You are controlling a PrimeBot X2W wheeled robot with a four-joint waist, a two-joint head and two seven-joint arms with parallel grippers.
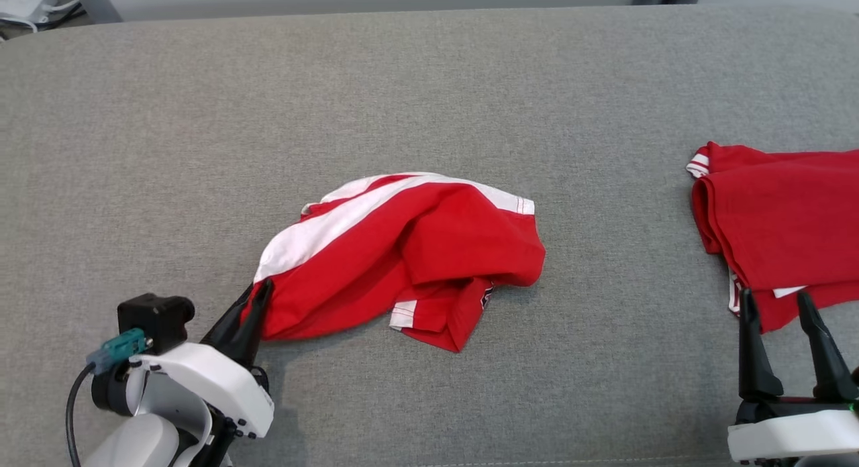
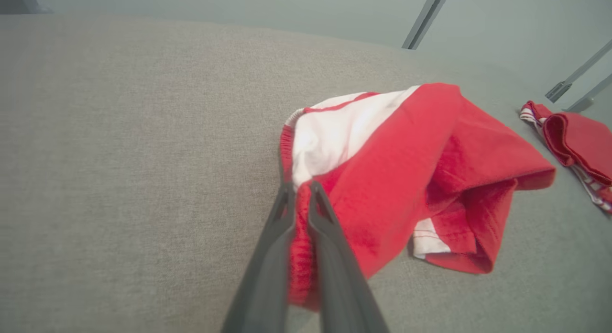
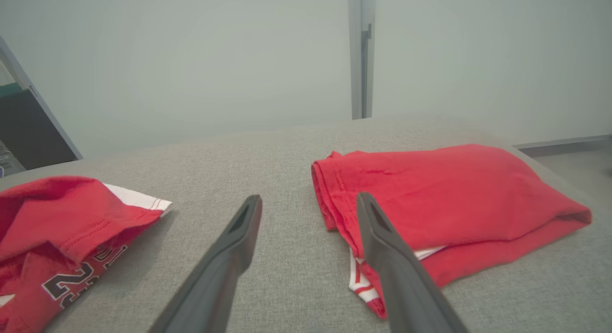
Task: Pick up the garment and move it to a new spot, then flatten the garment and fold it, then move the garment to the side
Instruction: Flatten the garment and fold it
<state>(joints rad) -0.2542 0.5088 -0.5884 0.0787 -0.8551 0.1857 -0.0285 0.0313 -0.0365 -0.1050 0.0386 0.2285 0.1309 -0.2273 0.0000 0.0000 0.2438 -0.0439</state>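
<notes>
- We saw the garment, red with broad white bands, lying crumpled near the middle of the grey fabric surface, a little toward our left side
- Our left gripper was clenched on the garment's near left edge; in the left wrist view its two dark fingers were pressed close, with a ridge of gathered red cloth pinched between them
- Beyond that grip the rest of the garment lay bunched on the surface, the white band running along its far side and a white-hemmed fold turned over at its near side
- In the right wrist view a black and white number print showed on the garment's near right part; we could not read it whole
- Our right gripper was released, its fingers spread wide and grasping nothing, at the lower right of the head view
- Its fingertips stood at the near edge of a second red garment, which lay folded at the right of the surface, well apart from the crumpled one; we could not tell whether a finger touched that cloth
</notes>
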